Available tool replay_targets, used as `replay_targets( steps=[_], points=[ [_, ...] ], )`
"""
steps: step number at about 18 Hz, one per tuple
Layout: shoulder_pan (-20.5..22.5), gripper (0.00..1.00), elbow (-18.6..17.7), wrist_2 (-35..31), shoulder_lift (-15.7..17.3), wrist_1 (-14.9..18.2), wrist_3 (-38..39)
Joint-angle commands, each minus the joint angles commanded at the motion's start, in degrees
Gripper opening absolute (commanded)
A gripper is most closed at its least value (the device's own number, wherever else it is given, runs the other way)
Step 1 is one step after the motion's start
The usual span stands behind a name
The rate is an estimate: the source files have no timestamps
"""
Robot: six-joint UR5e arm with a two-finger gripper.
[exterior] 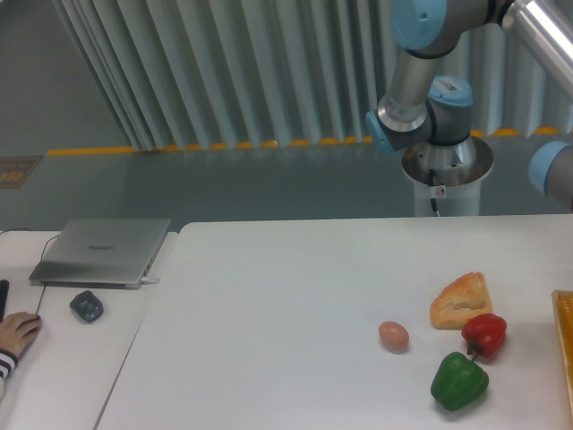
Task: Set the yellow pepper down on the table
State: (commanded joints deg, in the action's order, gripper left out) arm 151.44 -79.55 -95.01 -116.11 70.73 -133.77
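Observation:
The yellow pepper is out of view. The white table (269, 305) fills the lower part of the camera view. Only the arm's upper joints (421, 98) and a silver link at the top right show; the gripper itself lies outside the frame past the right edge. A grey-blue joint (553, 170) pokes in at the right edge.
On the table's right side lie a green pepper (459, 381), a red pepper (484, 333), a piece of bread (461, 301) and an egg (393, 335). A yellow-orange container edge (566, 349) shows at far right. On the left desk sit a laptop (101, 251), a small dark object (86, 305) and a person's hand (13, 339).

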Motion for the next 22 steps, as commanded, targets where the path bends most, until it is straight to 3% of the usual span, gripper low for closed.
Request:
replay_targets(
  steps=[4, 10, 12, 17, 20, 22],
  points=[
    [0.44, 0.48, 3.43, 0.70, 1.76, 8.96, 0.26],
    [-1.40, 0.47, 3.70, 9.12, 4.75, 14.87, 12.01],
    [-3.15, 0.46, 3.52, 13.60, 5.45, 14.96, 19.39],
    [-6.93, 0.45, 2.99, 13.36, 5.45, 14.09, 32.40],
    [-8.61, 0.45, 2.65, 13.27, 5.19, 12.16, 37.77],
    [-8.96, 0.45, 0.98, 13.18, 5.28, 9.18, 40.15]
  ],
)
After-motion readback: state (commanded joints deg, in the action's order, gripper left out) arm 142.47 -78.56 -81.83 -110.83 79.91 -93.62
